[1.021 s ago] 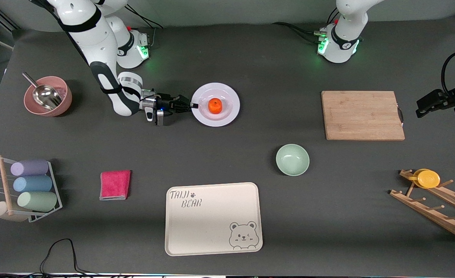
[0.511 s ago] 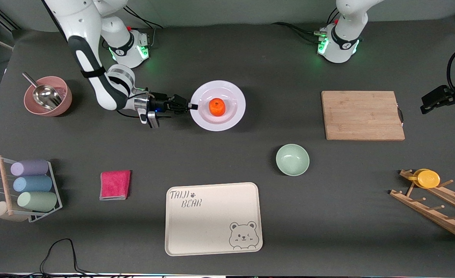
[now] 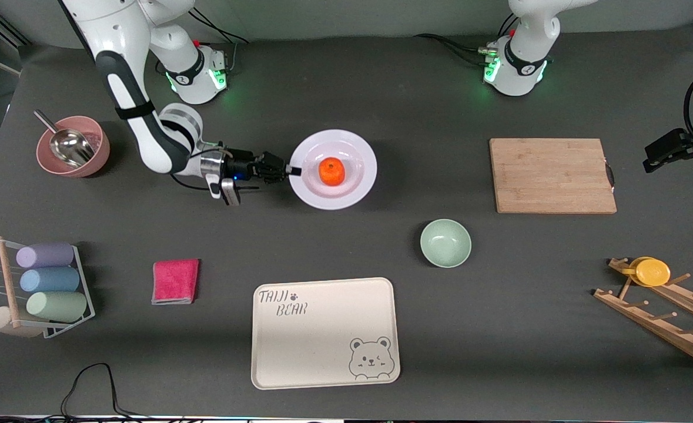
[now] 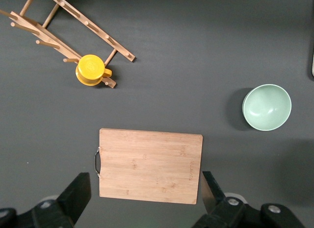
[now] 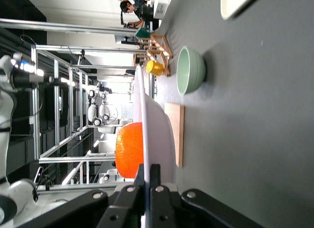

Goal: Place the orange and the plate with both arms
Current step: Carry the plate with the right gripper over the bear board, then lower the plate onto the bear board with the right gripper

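The white plate (image 3: 359, 176) is held a little above the table with the orange (image 3: 331, 171) resting in its shallow centre. My right gripper (image 3: 293, 171) is shut on the plate's rim at the side toward the right arm's end. In the right wrist view the fingers (image 5: 156, 175) pinch the thin rim of the plate (image 5: 159, 134), with the orange (image 5: 128, 149) just past them. My left gripper (image 3: 655, 157) hangs open and empty high over the table's edge beside the cutting board. Its two fingers (image 4: 78, 188) frame the board in the left wrist view.
A wooden cutting board (image 3: 552, 175) lies toward the left arm's end. A mint-green bowl (image 3: 445, 242) and a beige bear-print tray (image 3: 324, 332) sit nearer the front camera. A pink cloth (image 3: 175, 281), a pink bowl with a scoop (image 3: 73, 147), a cup rack (image 3: 40, 288) and a peg rack with a yellow cup (image 3: 652, 271) line the edges.
My right gripper has lifted the plate with the orange off the table and carried it slightly toward the left arm's end. The left gripper drifted a little outward.
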Robot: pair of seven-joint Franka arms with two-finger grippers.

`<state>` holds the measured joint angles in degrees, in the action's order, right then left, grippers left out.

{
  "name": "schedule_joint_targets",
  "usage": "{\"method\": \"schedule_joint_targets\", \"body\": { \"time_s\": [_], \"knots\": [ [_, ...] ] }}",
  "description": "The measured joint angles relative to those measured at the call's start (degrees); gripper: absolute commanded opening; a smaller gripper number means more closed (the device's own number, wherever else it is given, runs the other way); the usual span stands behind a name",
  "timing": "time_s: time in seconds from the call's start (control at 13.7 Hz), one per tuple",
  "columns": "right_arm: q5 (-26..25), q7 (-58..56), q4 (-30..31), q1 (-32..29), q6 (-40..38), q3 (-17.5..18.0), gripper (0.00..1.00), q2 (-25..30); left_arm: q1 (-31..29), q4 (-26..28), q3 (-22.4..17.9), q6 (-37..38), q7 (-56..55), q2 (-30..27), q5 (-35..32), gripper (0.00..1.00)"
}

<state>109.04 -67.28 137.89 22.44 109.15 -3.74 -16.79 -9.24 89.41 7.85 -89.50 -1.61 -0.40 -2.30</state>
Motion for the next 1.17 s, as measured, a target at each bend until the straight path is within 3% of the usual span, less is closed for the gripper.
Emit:
{"method": "schedule_joint_targets", "body": {
  "time_s": [0.15, 0.51, 0.88, 1.17],
  "knots": [
    [-2.48, 3.30, -8.70, -0.16, 0.01, -1.69, 0.00, -5.77, 2.32, -0.01, -2.73, 0.00, 0.12, -0.35, 0.00, 1.00],
    [-10.16, 17.74, -35.14, -0.87, -0.48, -7.39, 0.00, -20.38, 2.87, 0.01, -3.03, -0.19, 0.28, -0.53, 0.00, 1.00],
    [-10.40, 29.51, -60.11, -0.95, -2.32, -10.44, 0.00, -34.47, 2.88, 0.08, -3.63, -1.58, 0.21, -0.44, 1.44, 1.00],
    [-9.67, 32.35, -72.99, -2.78, -2.40, -11.16, 0.00, -44.73, 2.88, 0.05, -3.99, -2.11, 0.16, -0.47, 2.12, 1.00]
  ]
}}
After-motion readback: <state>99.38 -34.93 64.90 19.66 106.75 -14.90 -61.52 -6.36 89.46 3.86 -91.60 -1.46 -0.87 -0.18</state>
